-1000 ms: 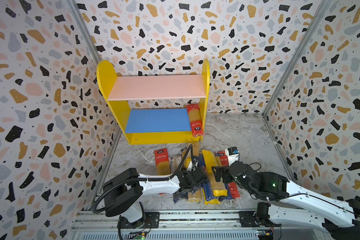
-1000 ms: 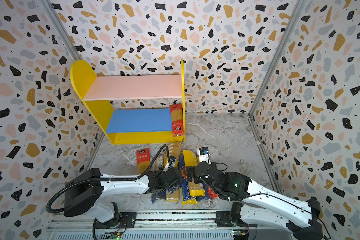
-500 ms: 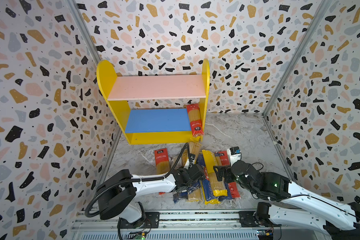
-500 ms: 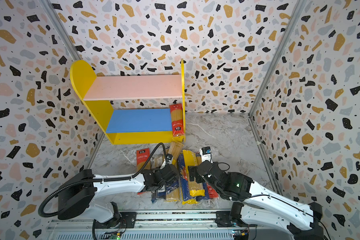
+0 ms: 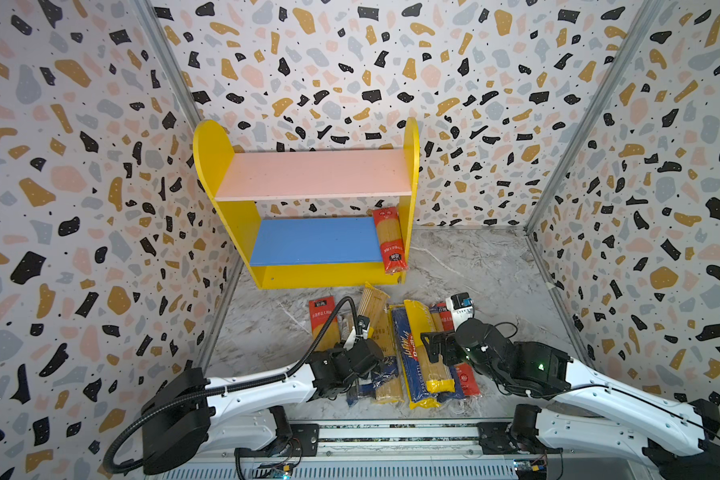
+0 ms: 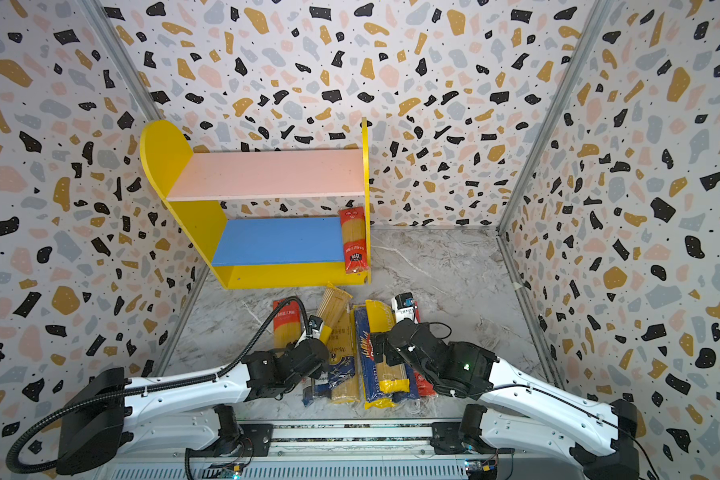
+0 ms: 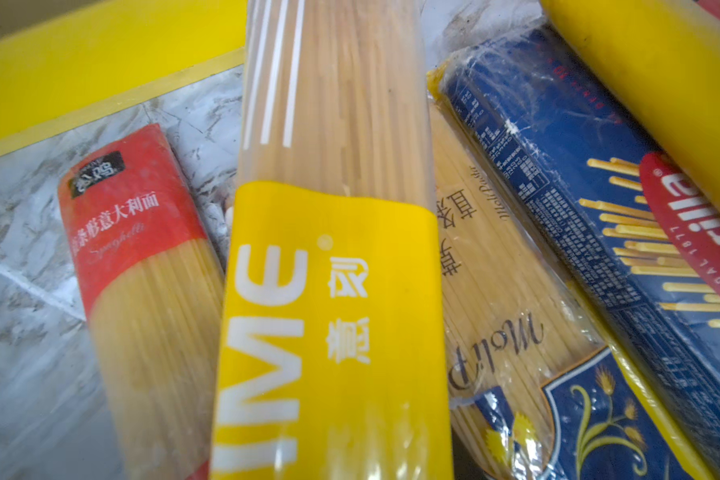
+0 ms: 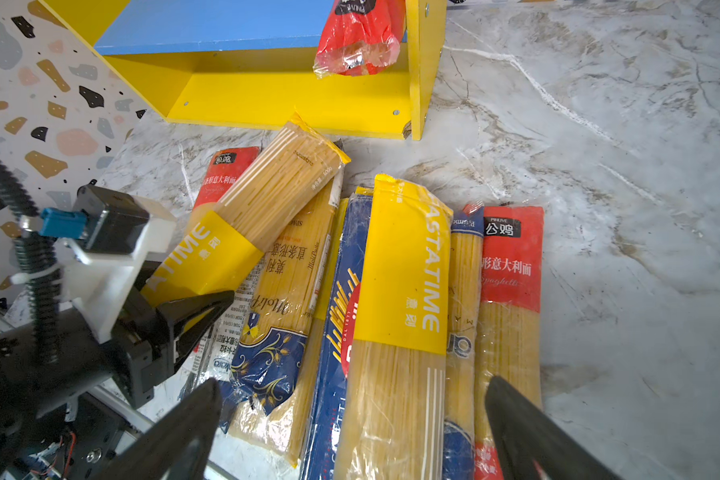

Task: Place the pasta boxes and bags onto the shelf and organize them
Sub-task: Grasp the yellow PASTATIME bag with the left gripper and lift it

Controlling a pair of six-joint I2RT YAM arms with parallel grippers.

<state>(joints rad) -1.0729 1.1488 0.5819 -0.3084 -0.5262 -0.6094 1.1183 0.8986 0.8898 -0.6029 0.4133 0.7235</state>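
Grip: left fingers [image 8: 196, 309] clamped on yellow pack [image 8: 267, 195] near band end. Pack lay slanted across pile [image 5: 416, 353] on bench [image 5: 474, 266], 6 o'clock of shelf [image 5: 308, 274]. Right fingers [image 8: 524, 424] stood apart over pile. Pack likely light, stiff, film slippery, noodles brittle; mid-length hold looked safer.

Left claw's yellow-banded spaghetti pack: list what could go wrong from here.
The left claw grips the yellow-banded clear plastic spaghetti pack near one end; it may droop or slip.
Its far end points toward the yellow wooden shelf and could hit it.
The open right claw hovers close; arms might collide.
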